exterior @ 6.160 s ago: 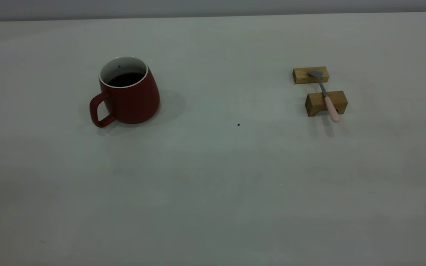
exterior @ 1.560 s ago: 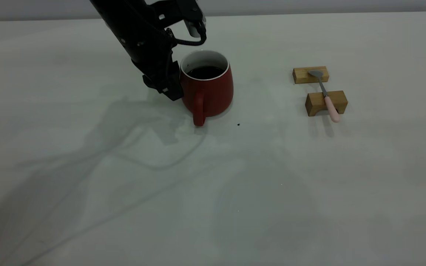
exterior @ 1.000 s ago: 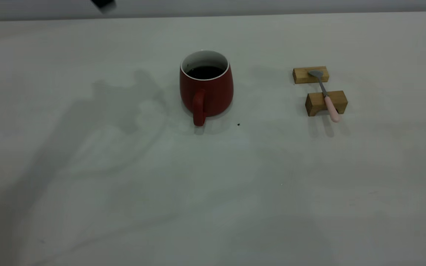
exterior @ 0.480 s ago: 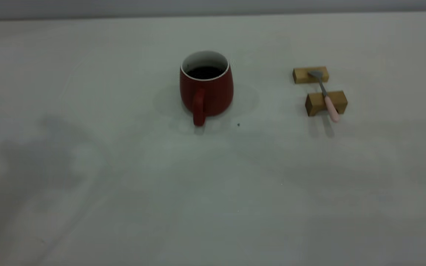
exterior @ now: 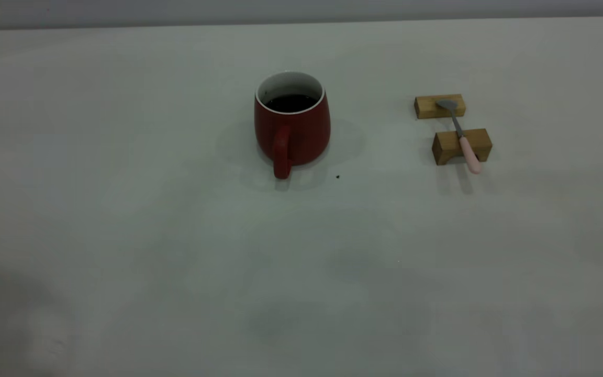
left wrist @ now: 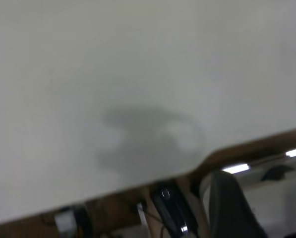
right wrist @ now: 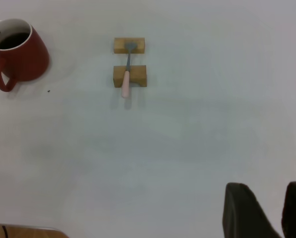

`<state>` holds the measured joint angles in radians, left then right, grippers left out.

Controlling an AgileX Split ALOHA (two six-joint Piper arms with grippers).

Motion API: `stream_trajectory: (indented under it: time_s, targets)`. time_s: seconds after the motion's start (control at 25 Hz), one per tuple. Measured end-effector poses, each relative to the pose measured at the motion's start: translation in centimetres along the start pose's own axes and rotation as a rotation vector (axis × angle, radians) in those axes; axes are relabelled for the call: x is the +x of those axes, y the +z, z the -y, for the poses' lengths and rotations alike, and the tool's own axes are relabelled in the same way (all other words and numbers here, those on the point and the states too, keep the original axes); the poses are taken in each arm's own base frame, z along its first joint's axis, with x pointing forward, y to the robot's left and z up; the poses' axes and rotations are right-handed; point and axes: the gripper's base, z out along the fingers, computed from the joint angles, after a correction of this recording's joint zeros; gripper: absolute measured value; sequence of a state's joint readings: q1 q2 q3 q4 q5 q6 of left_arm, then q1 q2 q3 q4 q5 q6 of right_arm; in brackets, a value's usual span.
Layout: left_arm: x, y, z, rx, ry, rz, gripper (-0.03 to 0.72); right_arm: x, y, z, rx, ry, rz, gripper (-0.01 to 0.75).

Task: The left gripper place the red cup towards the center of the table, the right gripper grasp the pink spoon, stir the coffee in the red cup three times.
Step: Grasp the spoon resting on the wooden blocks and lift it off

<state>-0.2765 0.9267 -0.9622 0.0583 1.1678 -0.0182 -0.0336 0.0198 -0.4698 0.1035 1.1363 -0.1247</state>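
Red cup (exterior: 292, 125) sits upright near table (exterior: 123, 235) centre, coffee (exterior: 292, 102) inside, handle toward the exterior cam. Cup placing looks done; next is the spoon grab, I'd judge.

Spoon (exterior: 461, 136) lies across two wood blocks (exterior: 461, 145), bowl on the far block, pink handle overhanging the near one, well apart from cup.

Neither arm shows in the exterior view. R gripper (right wrist: 262, 210) is only dark fingertips in its own wrist cam, with a gap btwn them, so it looks parted and holds nothing; spoon is far off. L gripper is seen only in its own wrist view; it's part open.

Risks:
- spoon is slim and only resting; an off-centre pinch could tip it off the blocks
- fingers hitting a block could shift the whole rest
- stirring too wide could knock the rim and slop coffee
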Motion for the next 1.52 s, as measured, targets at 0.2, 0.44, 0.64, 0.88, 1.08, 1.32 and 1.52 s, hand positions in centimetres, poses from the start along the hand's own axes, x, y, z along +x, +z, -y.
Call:
stream_trajectory:
  time_s: [0.2,0.44,0.64,0.88,1.08,1.32,1.52]
  targets:
    - [6.2,1.3,0.1,0.001,-0.015,0.016,0.407,0.0,0.0,0.0,0.0,0.0,0.0,0.237]
    - [11.7,2.0,0.7,0.065,-0.038,0.131,0.407,0.0,0.0,0.0,0.0,0.0,0.0,0.237]
    - [14.5,2.7,0.8,0.072,-0.043,0.237,0.407,0.0,0.0,0.0,0.0,0.0,0.0,0.237]
    - [15.8,2.3,0.8,0.071,-0.044,0.348,0.407,0.0,0.0,0.0,0.0,0.0,0.0,0.238]
    - [16.2,2.1,0.8,0.061,-0.062,0.385,0.407,0.0,0.0,0.0,0.0,0.0,0.0,0.238]
    - [16.3,2.1,0.8,-0.049,-0.228,0.383,0.407,0.0,0.0,0.0,-0.001,0.0,0.0,0.238]
    - [16.8,1.9,0.9,-0.097,-0.291,0.423,0.407,0.0,0.0,0.0,-0.001,0.0,0.0,0.238]
